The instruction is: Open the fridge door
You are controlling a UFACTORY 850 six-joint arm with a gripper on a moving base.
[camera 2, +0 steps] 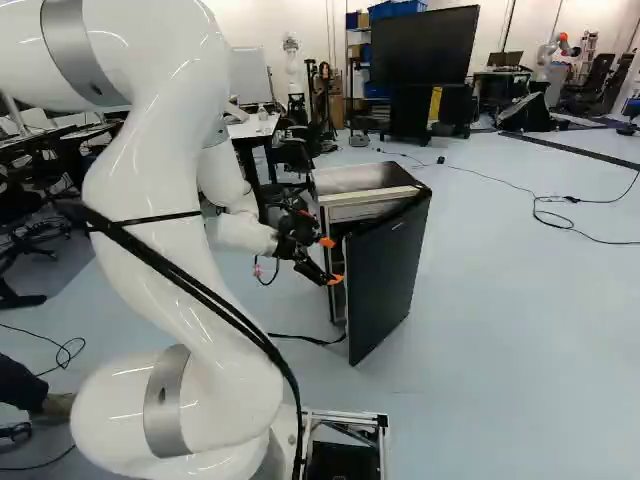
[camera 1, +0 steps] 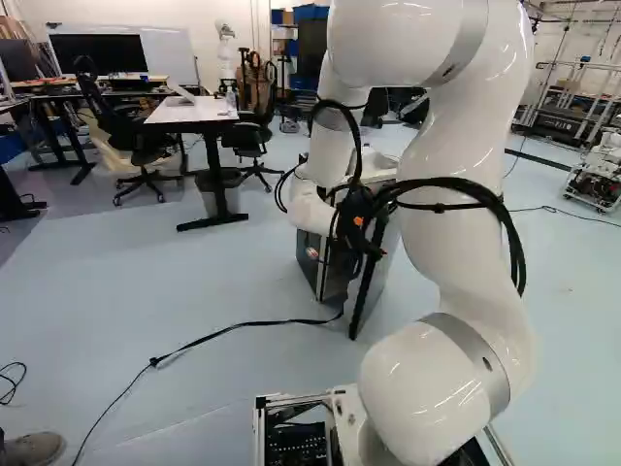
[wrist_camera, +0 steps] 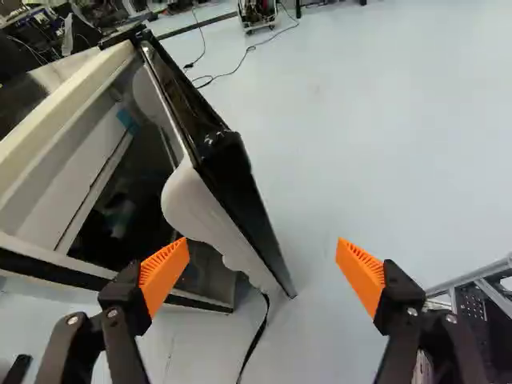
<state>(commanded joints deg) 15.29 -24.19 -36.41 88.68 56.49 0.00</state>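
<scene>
The gripper (camera 2: 331, 261) is beside the free edge of the fridge door (camera 2: 388, 270) in the right base view. That black door stands partly swung out from the fridge body (camera 2: 368, 178), with a gap between them. In the wrist view the gripper (wrist_camera: 262, 270) is open, its orange pads wide apart. The door's white inner lining (wrist_camera: 210, 210) and black edge lie ahead, between the two fingers' lines. One finger is toward the fridge's inside, the other toward the floor outside the door. Whether either finger touches the door I cannot tell.
A black cable (camera 1: 243, 326) runs over the floor to the fridge's foot. Further back stand a white table (camera 1: 192, 113), office chairs (camera 1: 136, 136) and a large screen (camera 2: 424, 46). Another robot (camera 2: 556, 48) is at the far back. A shoe (camera 1: 33, 449) shows near the base.
</scene>
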